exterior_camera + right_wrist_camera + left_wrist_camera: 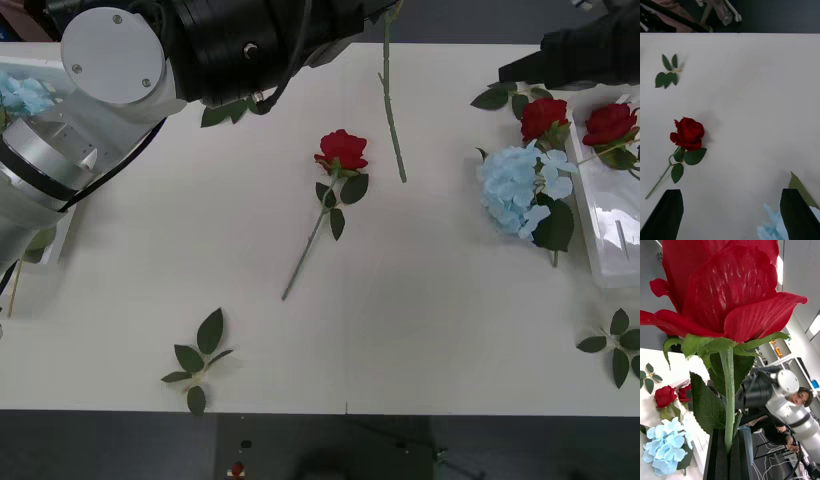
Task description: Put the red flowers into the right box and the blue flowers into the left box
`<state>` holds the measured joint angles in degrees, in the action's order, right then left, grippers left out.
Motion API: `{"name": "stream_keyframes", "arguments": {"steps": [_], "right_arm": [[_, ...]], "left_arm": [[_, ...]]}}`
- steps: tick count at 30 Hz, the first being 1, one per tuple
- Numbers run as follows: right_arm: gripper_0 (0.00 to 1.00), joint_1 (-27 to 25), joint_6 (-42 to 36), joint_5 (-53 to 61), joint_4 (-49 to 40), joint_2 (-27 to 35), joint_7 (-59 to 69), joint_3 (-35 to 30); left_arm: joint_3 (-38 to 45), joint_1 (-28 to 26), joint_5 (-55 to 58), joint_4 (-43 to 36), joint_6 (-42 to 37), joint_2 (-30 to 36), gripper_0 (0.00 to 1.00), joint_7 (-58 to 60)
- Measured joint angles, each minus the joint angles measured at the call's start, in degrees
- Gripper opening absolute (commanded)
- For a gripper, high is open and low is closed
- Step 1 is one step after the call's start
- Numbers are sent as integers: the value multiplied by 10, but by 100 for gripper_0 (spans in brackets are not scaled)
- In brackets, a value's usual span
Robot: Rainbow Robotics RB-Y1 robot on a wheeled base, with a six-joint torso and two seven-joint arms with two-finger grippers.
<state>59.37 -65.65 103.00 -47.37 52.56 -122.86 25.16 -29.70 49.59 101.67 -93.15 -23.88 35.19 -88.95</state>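
One red rose (609, 124) sits in the right box (612, 235); my left gripper (729, 450) pinches a rose stem (729, 397), right gripper (730, 213) gapes empty above the table (430, 300).

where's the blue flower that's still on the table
In the front view the blue flower lies at the table's right side, just left of the right box, below a red rose.

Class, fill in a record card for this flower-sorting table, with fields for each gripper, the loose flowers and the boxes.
left gripper: shut on the stem of the held red rose
right gripper: open, holding nothing, above the table
centre rose: lying on the table, unsorted
blue flower: on the table beside the right box
left box: holds a blue cluster
leaf sprigs: loose on the table
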Motion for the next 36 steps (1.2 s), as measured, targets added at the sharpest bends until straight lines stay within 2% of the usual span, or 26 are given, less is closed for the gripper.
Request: {"name": "stream_keyframes", "arguments": {"steps": [4, 9, 13, 16, 22, 36], "right_arm": [[76, -122, 83, 115, -184, 51, -27, -13], [77, -268, 182, 253, -372, 98, -33, -46], [77, -359, 266, 308, -491, 112, -41, -79], [77, -407, 297, 309, -558, 111, -60, -110], [77, -429, 333, 279, -606, 70, -70, -125], [77, -428, 317, 88, -597, -119, -87, -124]], "left_arm": [[0, 0, 0, 0, 0, 0, 0, 0], [0, 0, 0, 0, 0, 0, 0, 0], [0, 0, 0, 0, 0, 0, 0, 0], [0, 0, 0, 0, 0, 1, 0, 0], [0, 0, 0, 0, 1, 1, 0, 0], [0, 0, 0, 0, 2, 1, 0, 0]]}}
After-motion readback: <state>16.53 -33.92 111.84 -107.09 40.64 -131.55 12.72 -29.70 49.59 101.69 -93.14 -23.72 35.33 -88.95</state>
